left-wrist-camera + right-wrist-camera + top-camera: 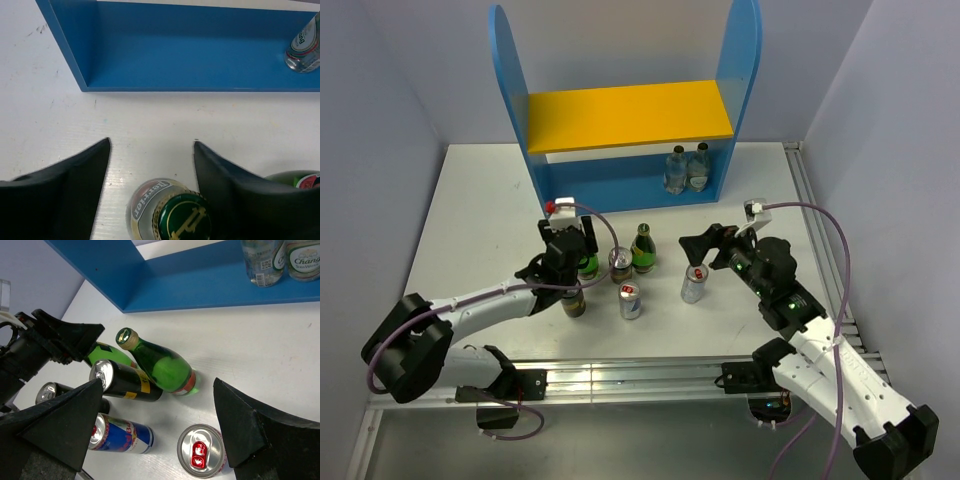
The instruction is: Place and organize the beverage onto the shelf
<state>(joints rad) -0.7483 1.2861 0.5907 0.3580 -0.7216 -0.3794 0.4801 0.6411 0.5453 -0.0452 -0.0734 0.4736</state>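
While two clear bottles (686,168) stand on the shelf's (630,115) lower level, six drinks (631,300) wait in front of it: left gripper (151,144) open around green bottle (182,217); right gripper (158,385) open above silver can (202,450).

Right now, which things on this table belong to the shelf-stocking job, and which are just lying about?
Job: shelf; clear bottles on its lower level; green bottles; black can; blue-and-silver can; silver can; dark can.
Not the job: table; metal rail at the near edge.
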